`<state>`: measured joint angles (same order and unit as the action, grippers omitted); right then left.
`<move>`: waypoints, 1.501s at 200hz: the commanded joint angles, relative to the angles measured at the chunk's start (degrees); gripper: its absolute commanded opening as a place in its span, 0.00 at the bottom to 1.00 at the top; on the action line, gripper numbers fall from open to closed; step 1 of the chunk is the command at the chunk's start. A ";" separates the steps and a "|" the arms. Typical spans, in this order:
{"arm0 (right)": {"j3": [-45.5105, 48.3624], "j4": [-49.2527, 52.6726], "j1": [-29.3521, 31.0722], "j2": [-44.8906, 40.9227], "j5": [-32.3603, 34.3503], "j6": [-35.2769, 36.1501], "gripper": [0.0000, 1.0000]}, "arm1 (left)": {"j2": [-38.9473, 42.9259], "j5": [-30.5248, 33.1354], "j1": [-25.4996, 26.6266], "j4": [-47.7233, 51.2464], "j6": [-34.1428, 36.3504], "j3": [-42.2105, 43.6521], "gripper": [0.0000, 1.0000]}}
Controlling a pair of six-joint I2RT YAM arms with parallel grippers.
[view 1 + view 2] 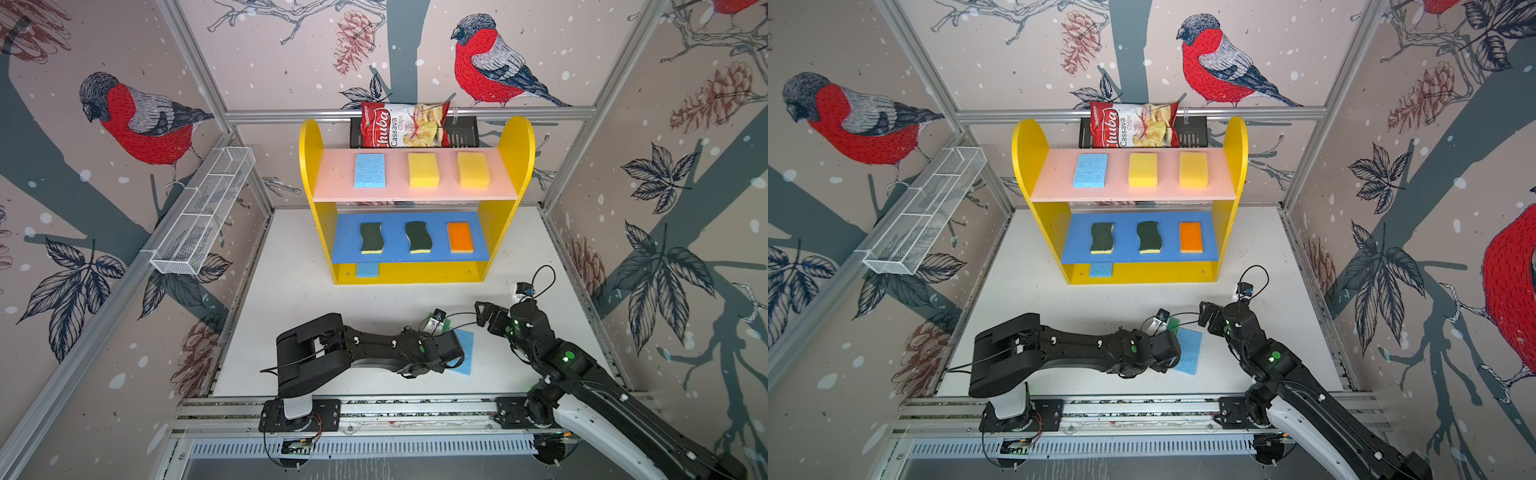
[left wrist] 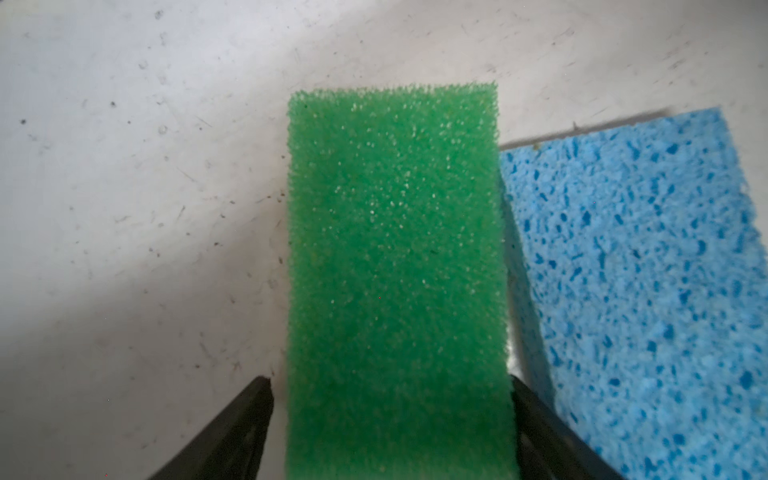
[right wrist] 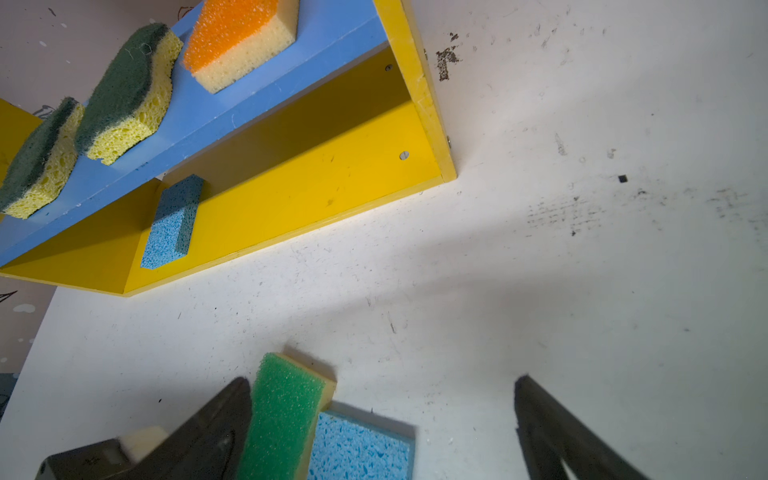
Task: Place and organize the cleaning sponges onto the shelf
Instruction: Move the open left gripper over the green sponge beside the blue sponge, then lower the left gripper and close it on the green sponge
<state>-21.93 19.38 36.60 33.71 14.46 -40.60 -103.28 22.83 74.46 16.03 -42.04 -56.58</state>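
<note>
A bright green sponge [image 2: 395, 270] lies on the white table, beside a light blue sponge [image 1: 463, 354] [image 2: 640, 291]. My left gripper [image 2: 390, 382] straddles the green one, open, with a slim gap at one finger. In both top views its wrist hides most of that sponge [image 1: 1173, 322]. My right gripper [image 1: 478, 314] [image 3: 382, 380] hovers open and empty just right of them. The shelf [image 1: 311, 166] holds a blue sponge [image 1: 370, 170] and two yellow ones [image 1: 424, 169] on the pink board. Two dark-green sponges [image 1: 371, 237] and an orange one [image 1: 460, 237] sit on the blue board, and a blue one [image 1: 367, 269] on the base.
A red-and-white chips bag [image 1: 403, 124] leans in a black rack [image 1: 461, 133] behind the shelf. A white wire basket [image 1: 203, 212] hangs on the left wall. The arms' rail [image 1: 415, 409] runs along the table's front edge.
</note>
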 commanded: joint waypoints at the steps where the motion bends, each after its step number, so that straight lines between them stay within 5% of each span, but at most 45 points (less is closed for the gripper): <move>1: 0.18 -1.05 -0.29 0.01 -1.07 0.61 0.98 | 0.77 1.46 -0.03 3.41 -0.82 0.79 0.83; 69: 0.55 -1.00 -0.39 -0.24 -1.45 -0.09 0.98 | 4.25 1.28 -0.39 -1.67 2.05 5.63 0.73; 124: 0.75 -0.74 -0.36 -0.84 -1.36 -0.38 0.98 | 4.90 0.95 -2.47 -3.94 7.15 7.11 0.92; 171: 1.02 0.27 -0.48 -2.59 -0.92 -0.80 0.98 | 4.23 -3.07 -4.14 -7.68 11.17 7.17 0.90; 300: 1.85 -0.35 -0.48 -2.89 -1.45 -1.15 0.98 | 5.68 -1.89 -2.76 -14.97 4.75 14.58 0.86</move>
<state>-20.27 19.79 36.10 30.76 13.02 -40.99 -96.92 21.21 70.98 -0.97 -34.89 -43.29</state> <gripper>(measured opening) 0.983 0.855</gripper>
